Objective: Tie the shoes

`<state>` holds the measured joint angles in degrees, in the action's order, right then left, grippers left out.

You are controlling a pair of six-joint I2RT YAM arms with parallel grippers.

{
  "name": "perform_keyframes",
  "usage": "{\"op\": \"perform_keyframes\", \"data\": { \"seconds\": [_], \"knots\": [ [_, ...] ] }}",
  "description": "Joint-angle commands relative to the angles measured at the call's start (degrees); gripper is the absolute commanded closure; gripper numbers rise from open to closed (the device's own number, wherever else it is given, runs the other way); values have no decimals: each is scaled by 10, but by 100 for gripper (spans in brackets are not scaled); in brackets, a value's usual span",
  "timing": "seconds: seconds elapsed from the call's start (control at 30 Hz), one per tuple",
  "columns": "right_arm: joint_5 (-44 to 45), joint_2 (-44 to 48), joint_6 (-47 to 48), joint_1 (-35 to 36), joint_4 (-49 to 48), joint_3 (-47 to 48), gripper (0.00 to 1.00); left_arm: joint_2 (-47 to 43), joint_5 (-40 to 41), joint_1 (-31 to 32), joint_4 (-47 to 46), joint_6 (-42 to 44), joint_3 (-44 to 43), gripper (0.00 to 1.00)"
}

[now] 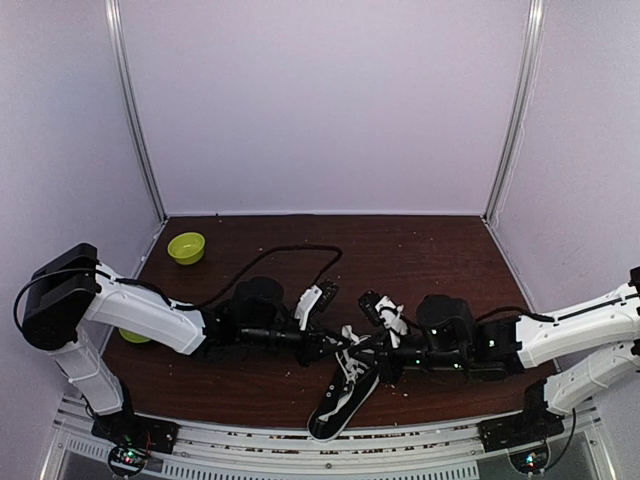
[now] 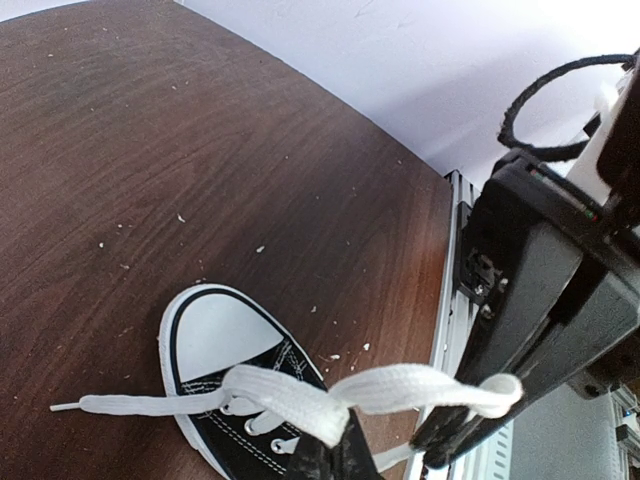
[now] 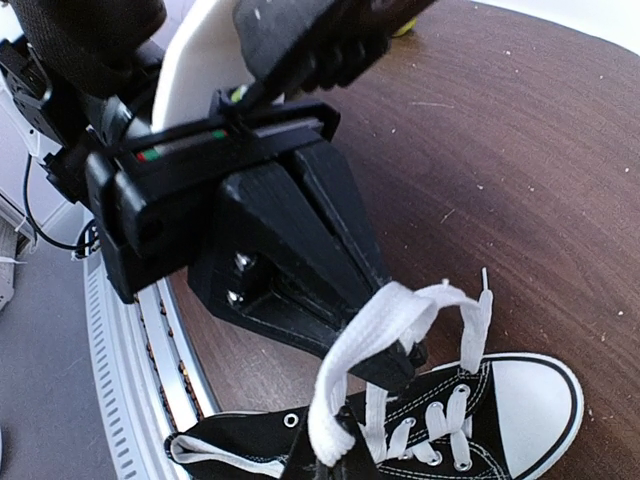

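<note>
Both hands are clenched on the white laces (image 2: 290, 400) of one black low-top canvas sneaker (image 1: 340, 400). The left hand (image 3: 398, 365) pinches a loop of lace at its black fingertips, seen close up from the right wrist camera. The right hand (image 2: 450, 430) grips the far end of another flat loop, which drapes over its dark finger in the left wrist view. The two hands meet just above the shoe's lacing, tips nearly touching, with lace stretched between them.

One loose lace end trails out past the white toe cap (image 2: 215, 335) and lies on the wood. The lower eyelets are threaded; the loops rise from the upper part of the tongue.

The sneaker sits sole-down on the dark brown wooden tabletop (image 1: 420, 250), close to the near edge and roughly central between the two arm bases. Its toe points away from the near edge and slightly right; its laced front is under the hands. A metal rail (image 1: 300, 445) runs along that edge just beyond the heel.

Farther out, a small lime-green bowl (image 1: 186, 247) stands near the back left corner, well apart from the shoe. A black cable (image 1: 290, 255) arcs over the left arm. Pale crumbs speckle the wood. Plain white walls enclose the tabletop on three sides.
</note>
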<state>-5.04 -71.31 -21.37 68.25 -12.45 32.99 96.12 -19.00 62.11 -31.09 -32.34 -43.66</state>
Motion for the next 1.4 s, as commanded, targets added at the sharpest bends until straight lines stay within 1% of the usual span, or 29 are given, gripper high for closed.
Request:
{"op": "perform_keyframes", "data": {
  "seconds": [0.0,0.27,0.43,0.63,0.83,0.97,1.2,1.33,1.37],
  "knots": [
    [3,-29,0,7,-24,-12,100,-2,2,1,-12,-5,-12,100],
    [9,-86,2,15,-38,6,100,-5,1,1,-12,-8,-11,100],
    [48,-115,-4,16,-35,17,100,-9,1,1,-8,-5,-11,100],
    [98,-116,-6,16,-38,31,100,-8,1,1,-1,-1,-11,100],
    [133,-127,13,24,-57,45,100,-8,-5,1,-3,-2,-13,100],
    [134,-155,27,31,-62,65,100,-6,-7,1,-5,-3,-15,100],
    [85,-185,18,34,-108,72,100,-2,-11,1,-13,-7,-15,100],
    [94,-187,14,33,-75,83,100,0,-11,1,-17,-8,-16,100],
    [98,-180,11,33,-65,79,98,-1,-9,1,-16,-9,-14,100]
  ]
}}
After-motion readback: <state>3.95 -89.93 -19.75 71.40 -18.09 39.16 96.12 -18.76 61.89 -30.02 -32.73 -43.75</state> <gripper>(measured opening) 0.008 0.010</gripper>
